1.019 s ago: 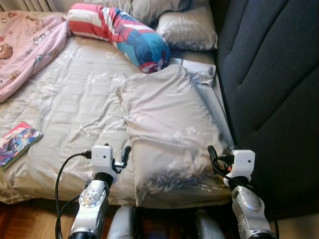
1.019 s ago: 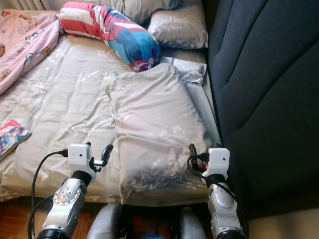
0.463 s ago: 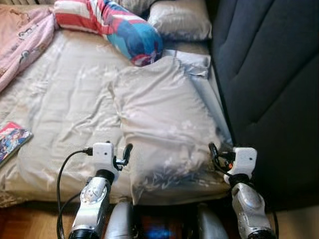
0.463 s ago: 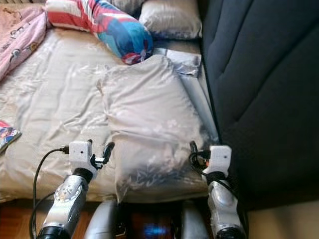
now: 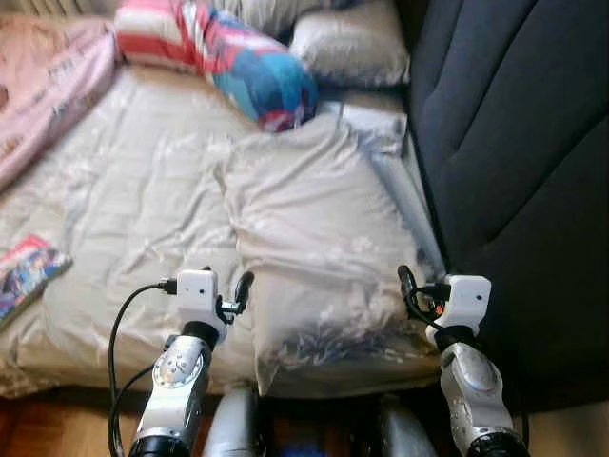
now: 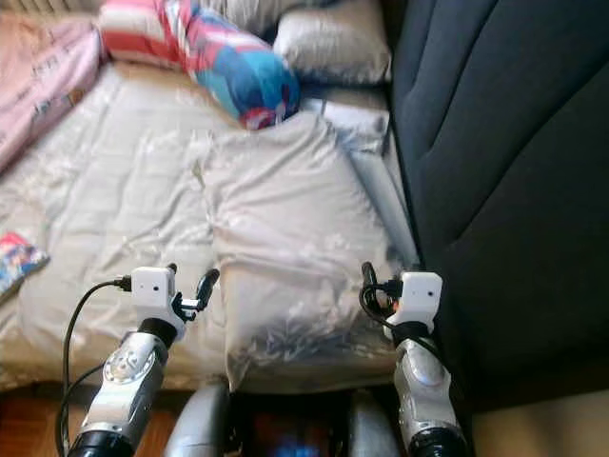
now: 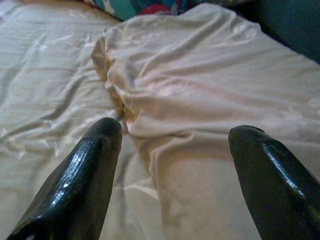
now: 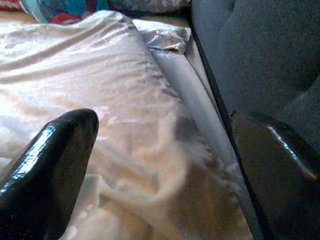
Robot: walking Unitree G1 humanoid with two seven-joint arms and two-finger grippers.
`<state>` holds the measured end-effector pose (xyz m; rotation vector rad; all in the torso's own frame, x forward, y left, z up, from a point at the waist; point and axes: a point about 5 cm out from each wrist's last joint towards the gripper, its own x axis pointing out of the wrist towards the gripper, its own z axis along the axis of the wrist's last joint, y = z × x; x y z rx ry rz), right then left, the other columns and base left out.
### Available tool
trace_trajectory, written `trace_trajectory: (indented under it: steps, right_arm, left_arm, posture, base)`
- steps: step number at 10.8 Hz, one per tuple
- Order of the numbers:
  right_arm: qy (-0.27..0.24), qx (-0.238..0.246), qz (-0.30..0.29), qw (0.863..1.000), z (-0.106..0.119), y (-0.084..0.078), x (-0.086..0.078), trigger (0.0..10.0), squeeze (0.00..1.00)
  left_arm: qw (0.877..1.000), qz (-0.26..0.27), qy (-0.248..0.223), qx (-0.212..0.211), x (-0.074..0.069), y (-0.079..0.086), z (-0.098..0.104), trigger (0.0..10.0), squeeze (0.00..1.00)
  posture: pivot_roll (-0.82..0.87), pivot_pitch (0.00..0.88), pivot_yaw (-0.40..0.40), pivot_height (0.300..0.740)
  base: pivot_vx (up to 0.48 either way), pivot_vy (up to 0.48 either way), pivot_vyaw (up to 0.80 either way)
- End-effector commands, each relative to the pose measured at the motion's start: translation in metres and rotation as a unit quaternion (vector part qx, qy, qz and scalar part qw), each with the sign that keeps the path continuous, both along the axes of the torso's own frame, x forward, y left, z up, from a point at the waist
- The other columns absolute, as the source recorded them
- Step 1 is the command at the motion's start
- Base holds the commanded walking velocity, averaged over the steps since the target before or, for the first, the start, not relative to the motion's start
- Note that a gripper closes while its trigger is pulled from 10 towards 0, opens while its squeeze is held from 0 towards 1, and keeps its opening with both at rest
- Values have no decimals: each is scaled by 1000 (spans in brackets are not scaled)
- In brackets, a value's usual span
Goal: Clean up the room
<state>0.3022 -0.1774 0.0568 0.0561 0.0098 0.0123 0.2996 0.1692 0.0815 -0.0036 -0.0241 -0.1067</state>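
Observation:
A large beige pillow (image 5: 314, 238) lies on the bed (image 5: 124, 209) near its front edge, beside the dark padded panel. My left gripper (image 5: 238, 288) hovers at the pillow's left edge, open, with the pillow's side between its fingers (image 7: 100, 150) in the left wrist view. My right gripper (image 5: 407, 284) is at the pillow's right front corner, open too; its wrist view shows one finger (image 8: 60, 150) over the pillow (image 8: 100, 75) and the other by the dark panel. Neither holds anything.
A red, white and blue bolster (image 5: 252, 67) and a grey pillow (image 5: 352, 48) lie at the far end. A pink blanket (image 5: 48, 86) is at far left, a colourful book (image 5: 29, 271) near the left edge. A dark upholstered panel (image 5: 514, 143) stands on the right.
The whole picture has shifted a little up and down, so the camera moved. Both grippers stay open on either side of the beige pillow.

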Motion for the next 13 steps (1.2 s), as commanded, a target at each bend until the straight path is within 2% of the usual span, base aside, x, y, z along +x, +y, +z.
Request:
trace_trajectory:
  steps: [1,3,5,7,10,13]
  right_arm:
    - [5,13,-11,1000,-5,-2,-3,10000,0]
    - [5,12,-13,1000,-5,-3,-3,10000,0]
    - [32,4,-45,998,-10,-10,-1,10000,0]
    - [14,10,-42,999,-5,-9,0,10000,0]
    - [21,7,-36,999,-8,-9,-1,10000,0]
    - [31,4,-42,999,-10,-10,0,10000,0]
  left_arm:
    - [1000,-1,10,-4,-1,0,-3,10000,0]
    - [1000,-3,11,-4,-1,0,-3,10000,0]
    - [1000,-6,12,-4,-1,-1,-4,10000,0]
    - [1000,-4,11,-3,0,0,-3,10000,0]
    - [1000,2,15,-5,-1,1,-5,10000,0]
    - [1000,2,16,-4,-1,1,-5,10000,0]
  posture:
    - [51,179,18,684]
    - [50,170,19,684]
    - [51,161,19,704]
    - [49,173,15,714]
    - [51,187,8,714]
    - [57,195,5,714]
  base:
    - [0,0,0]
    - [0,0,0]
    - [0,0,0]
    - [0,0,0]
    - [0,0,0]
    - [292,0,0]
